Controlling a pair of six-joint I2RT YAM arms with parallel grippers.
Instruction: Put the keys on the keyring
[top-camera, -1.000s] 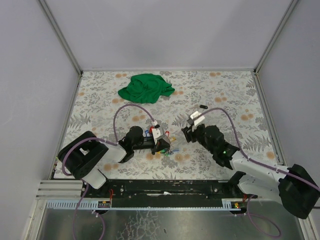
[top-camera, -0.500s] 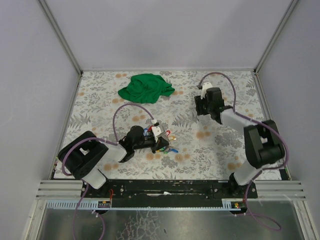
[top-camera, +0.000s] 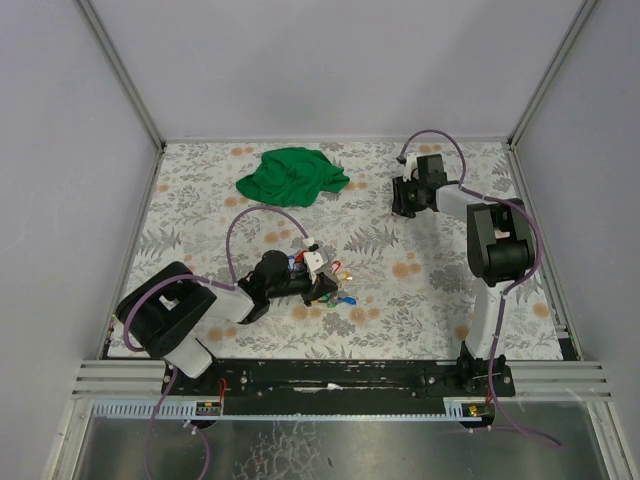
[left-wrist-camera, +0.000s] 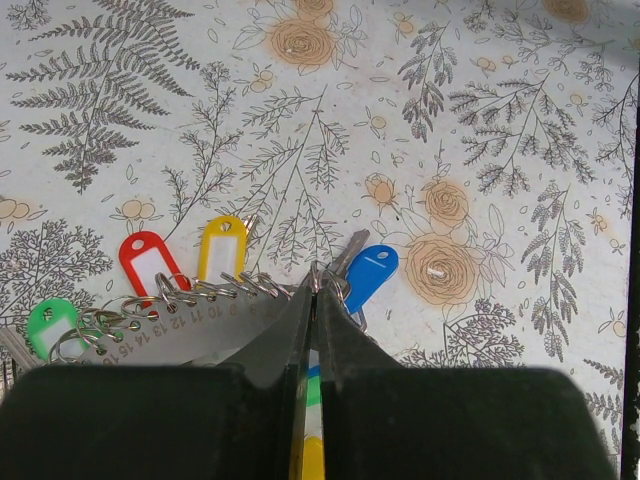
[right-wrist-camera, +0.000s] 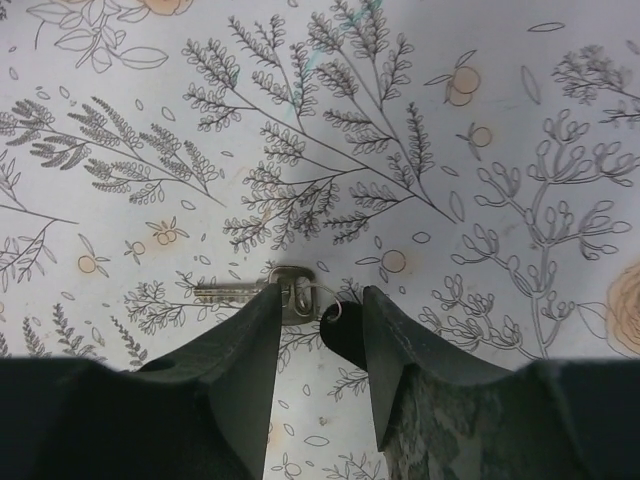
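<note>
L gripper (left-wrist-camera: 315, 276) pinched shut on keyring (left-wrist-camera: 200, 292) w/ red, yellow, green, blue keys (left-wrist-camera: 222, 245) on table (left-wrist-camera: 500, 90) mid-front; R gripper (right-wrist-camera: 321, 296) part-open, straddling black-headed key (right-wrist-camera: 235, 293) at far right.

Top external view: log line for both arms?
left jaws shut on keyring | right jaws open, straddling black-tagged key on table

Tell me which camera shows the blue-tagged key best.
The left wrist view: the blue-tagged key lies ahead of the shut left gripper, its tag and metal blade clear. The top external view shows it only as a blue speck beside that gripper. The right wrist view does not show it.
</note>
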